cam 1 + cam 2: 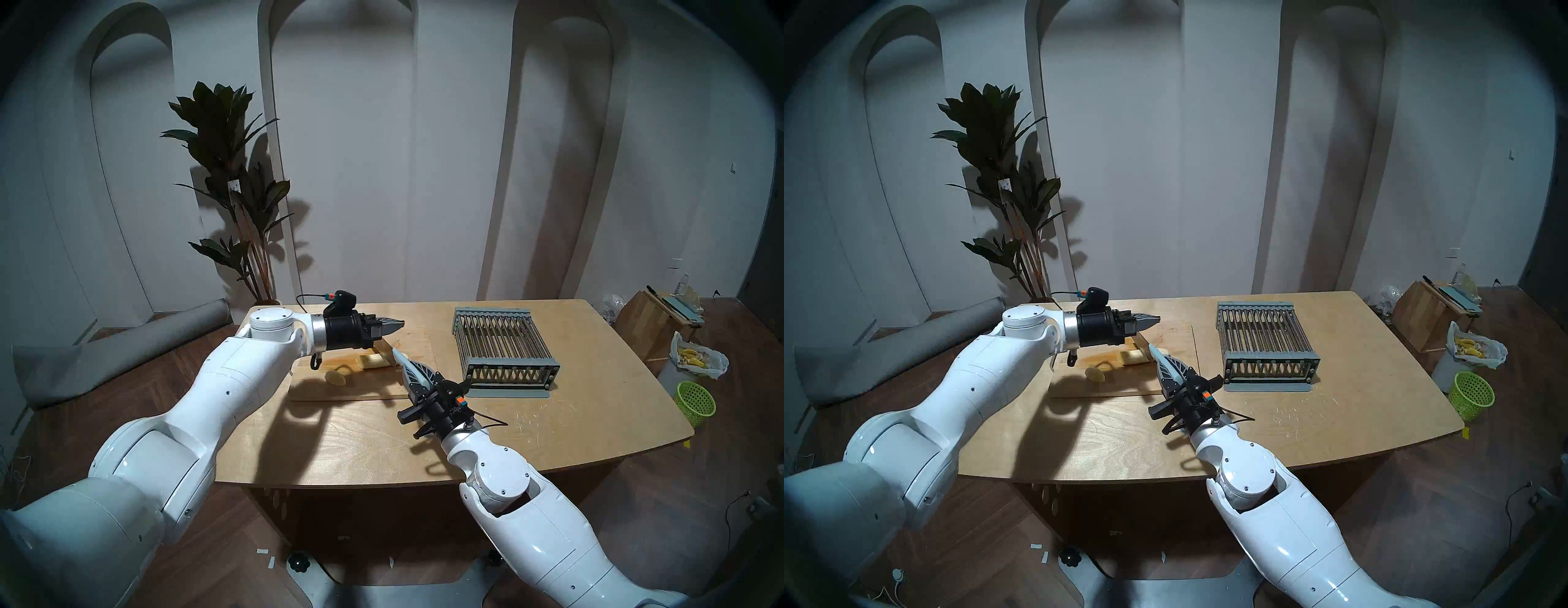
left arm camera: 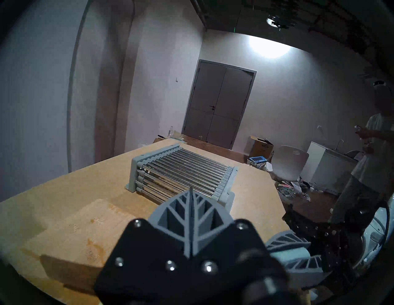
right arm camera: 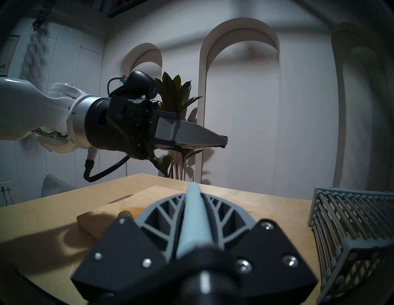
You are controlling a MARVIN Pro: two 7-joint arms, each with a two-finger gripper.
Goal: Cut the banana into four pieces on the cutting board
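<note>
Tabletop (image 1: 551, 424); level left gripper (image 1: 396, 326), seemingly closed.

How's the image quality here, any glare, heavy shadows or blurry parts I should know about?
Head views: dark fisheye rim, and the left arm's heavy shadow falls across the table and cutting board. Left wrist view: a ceiling light flares white. Right wrist view: the near right pincer is clearly visible.

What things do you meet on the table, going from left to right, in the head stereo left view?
Cut banana piece → rest of the banana → right gripper shut on a pale blue knife handle → grey slatted rack.
</note>
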